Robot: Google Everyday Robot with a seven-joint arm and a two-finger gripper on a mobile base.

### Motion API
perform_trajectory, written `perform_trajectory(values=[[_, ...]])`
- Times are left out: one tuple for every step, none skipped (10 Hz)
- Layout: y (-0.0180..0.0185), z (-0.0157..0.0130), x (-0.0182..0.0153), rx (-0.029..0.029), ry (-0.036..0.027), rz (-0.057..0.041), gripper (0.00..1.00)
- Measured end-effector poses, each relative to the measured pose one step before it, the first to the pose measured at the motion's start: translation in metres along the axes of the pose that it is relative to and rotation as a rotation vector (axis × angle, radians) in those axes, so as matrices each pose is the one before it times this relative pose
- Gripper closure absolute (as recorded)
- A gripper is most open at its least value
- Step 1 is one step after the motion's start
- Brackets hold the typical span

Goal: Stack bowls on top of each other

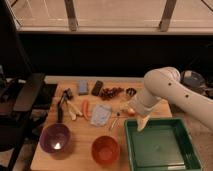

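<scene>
The translucent purple bowl (55, 138) sits at the front left of the wooden table (82, 132). The orange-red bowl (105, 149) sits to its right near the front edge, apart from it. Both stand upright and separate. My gripper (141, 123) hangs from the white arm (165, 90) over the far left corner of the green tray, to the right of and behind the orange-red bowl, holding nothing that I can see.
A large green rectangular tray (160, 146) fills the front right. Behind the bowls lie utensils (67, 105), a carrot (85, 107), a grey packet (101, 114), a blue sponge (83, 87), a dark phone-like object (97, 88) and dark berries (111, 92). A black chair (22, 95) stands left.
</scene>
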Motion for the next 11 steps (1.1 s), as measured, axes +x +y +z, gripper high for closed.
perform_trajectory(values=[[0.00002,0.00002,0.00002,-0.00001,0.00002,0.00002,0.26],[-0.00004,-0.00003,-0.00001,0.00009,0.00002,0.00001,0.26],[0.00003,0.00001,0.00000,-0.00007,-0.00002,0.00003,0.26],[0.00004,0.00000,0.00003,-0.00003,0.00006,0.00001,0.26],[-0.00005,0.00000,-0.00004,0.00008,-0.00005,-0.00006,0.26],[-0.00001,0.00000,0.00000,-0.00001,0.00002,0.00003,0.26],[0.00003,0.00002,0.00002,-0.00003,0.00000,-0.00002,0.26],[0.00000,-0.00002,-0.00002,0.00001,-0.00007,0.00001,0.26],[0.00067,-0.00011,0.00016,0.00260,-0.00015,-0.00038,0.26],[0.00167,-0.00027,-0.00091,-0.00384,0.00836,-0.01221,0.26],[-0.00269,0.00254,-0.00669,-0.01217,0.00985,-0.04527,0.26]])
